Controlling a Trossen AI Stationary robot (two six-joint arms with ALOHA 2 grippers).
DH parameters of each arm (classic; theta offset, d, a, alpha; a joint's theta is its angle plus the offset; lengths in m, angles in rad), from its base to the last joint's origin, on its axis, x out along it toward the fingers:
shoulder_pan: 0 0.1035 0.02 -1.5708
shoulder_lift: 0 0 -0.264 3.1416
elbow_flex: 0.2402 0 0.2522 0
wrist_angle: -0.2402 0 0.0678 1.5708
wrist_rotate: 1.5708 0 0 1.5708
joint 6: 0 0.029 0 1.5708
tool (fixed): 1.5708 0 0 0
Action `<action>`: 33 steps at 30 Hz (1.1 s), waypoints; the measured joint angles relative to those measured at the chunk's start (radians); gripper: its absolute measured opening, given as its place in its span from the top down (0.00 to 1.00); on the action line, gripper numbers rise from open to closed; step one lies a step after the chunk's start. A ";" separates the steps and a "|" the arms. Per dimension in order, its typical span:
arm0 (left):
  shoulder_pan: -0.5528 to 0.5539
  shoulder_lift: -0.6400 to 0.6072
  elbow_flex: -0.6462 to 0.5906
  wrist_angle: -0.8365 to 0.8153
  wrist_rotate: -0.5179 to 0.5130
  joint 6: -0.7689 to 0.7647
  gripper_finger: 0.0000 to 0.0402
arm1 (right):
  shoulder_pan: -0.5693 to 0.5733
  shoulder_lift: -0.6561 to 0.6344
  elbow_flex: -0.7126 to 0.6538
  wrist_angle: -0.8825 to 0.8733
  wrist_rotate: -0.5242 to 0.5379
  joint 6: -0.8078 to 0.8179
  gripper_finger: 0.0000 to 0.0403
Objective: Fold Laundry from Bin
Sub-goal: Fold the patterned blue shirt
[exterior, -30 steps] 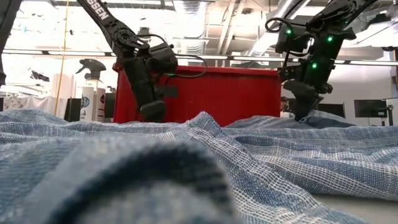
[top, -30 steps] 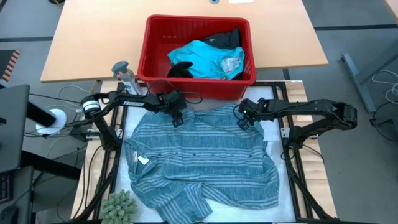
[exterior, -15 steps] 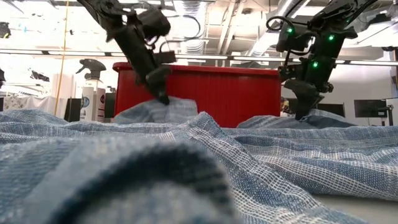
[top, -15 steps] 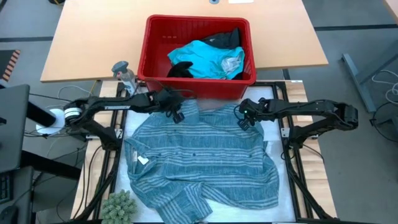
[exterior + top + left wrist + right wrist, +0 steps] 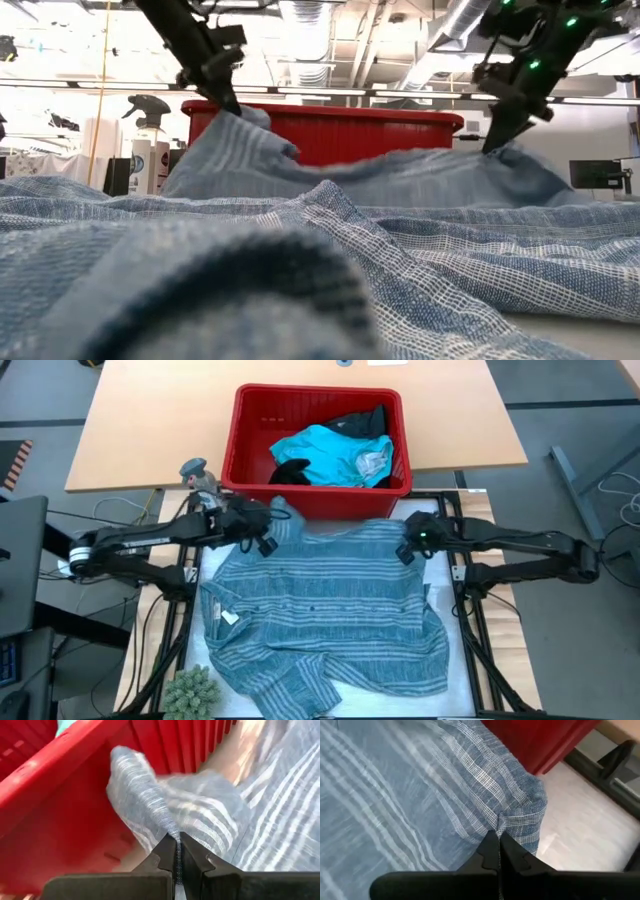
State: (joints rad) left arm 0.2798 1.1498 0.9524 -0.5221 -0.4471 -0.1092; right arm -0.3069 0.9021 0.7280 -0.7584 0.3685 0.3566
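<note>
You had the blue-grey striped shirt [image 5: 325, 610] pinched at its far edge by both claws: the left gripper [image 5: 266, 542] clamped on the far-left corner and the right gripper [image 5: 405, 550] clamped on the far-right corner, each just in front of the red bin [image 5: 318, 500]. The held edge ran left to right between them, parallel to the bin's near wall, and the rest of the shirt trailed toward the near side of the table, so any spreading pull, as I judge it, had to go outward along that line. The low view showed both corners lifted clear of the table; the high view hid that lift but showed the turquoise garment [image 5: 330, 455] and black ones waiting inside the bin
</note>
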 joint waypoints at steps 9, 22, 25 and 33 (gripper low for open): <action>-0.088 -0.096 0.000 -0.161 -0.205 -0.069 1.00 | 0.015 -0.087 0.000 -0.055 0.045 0.015 0.90; 0.008 -0.051 0.000 -0.405 -0.297 -0.191 1.00 | -0.099 0.024 0.018 -0.157 0.124 0.081 0.67; 0.008 -0.051 0.000 -0.403 -0.267 -0.204 1.00 | -0.068 0.006 0.032 -0.143 0.045 0.085 0.64; -0.013 -0.051 0.000 -0.402 -0.099 -0.082 0.96 | 0.162 0.054 0.034 -0.250 -0.030 0.287 0.63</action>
State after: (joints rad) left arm 0.2668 1.0992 0.9527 -0.9237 -0.5465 -0.1916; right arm -0.1447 0.9565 0.7620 -1.0082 0.3390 0.6439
